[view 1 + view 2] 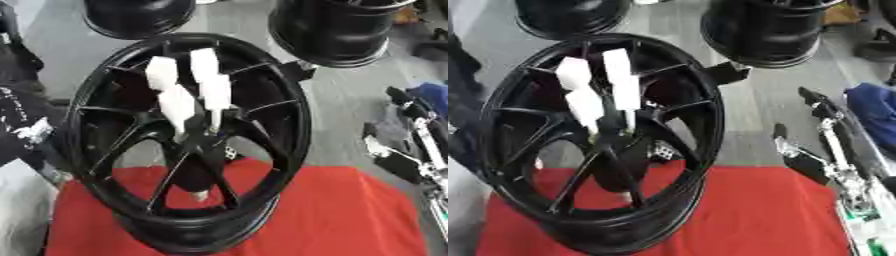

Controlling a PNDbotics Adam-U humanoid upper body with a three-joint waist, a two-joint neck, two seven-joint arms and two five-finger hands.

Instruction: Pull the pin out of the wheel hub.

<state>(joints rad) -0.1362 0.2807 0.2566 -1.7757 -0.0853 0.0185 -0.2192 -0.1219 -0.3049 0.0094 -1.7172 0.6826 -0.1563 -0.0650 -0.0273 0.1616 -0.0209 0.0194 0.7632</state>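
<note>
A black spoked wheel [96, 130] stands tilted on a red cloth [350, 215], its face toward me. My left hand [178, 102] is clear of the wheel; white blocks stand over the hub [199, 145]. They sit on thin pale pins [214, 124] at the hub's centre. My right hand [826, 145], black and silver, rests open to the right of the wheel, fingers up and touching nothing. A small pale tip [200, 195] shows low between the spokes; I cannot make out what it is.
Two more black rims [140, 15] [337, 30] stand on the grey floor behind the wheel. Dark cloth with white print [19, 125] presses in at the left edge. A blue object [878, 110] lies at the far right.
</note>
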